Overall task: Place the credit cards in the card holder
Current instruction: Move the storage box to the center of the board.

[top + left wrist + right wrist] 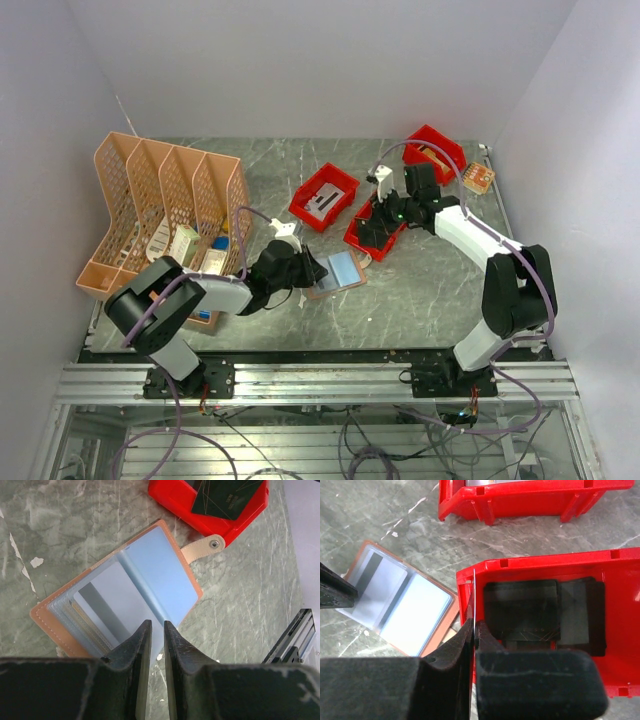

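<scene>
left fingers [131, 652] maybe at holder [160, 570] edge

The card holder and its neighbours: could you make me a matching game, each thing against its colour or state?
Things: 1 card holder; 2 file rack; 3 right gripper.
States: a peach mesh; b shut on a thin card above a red bin; c lying open on the table.
Pairs: 1-c, 2-a, 3-b.
</scene>
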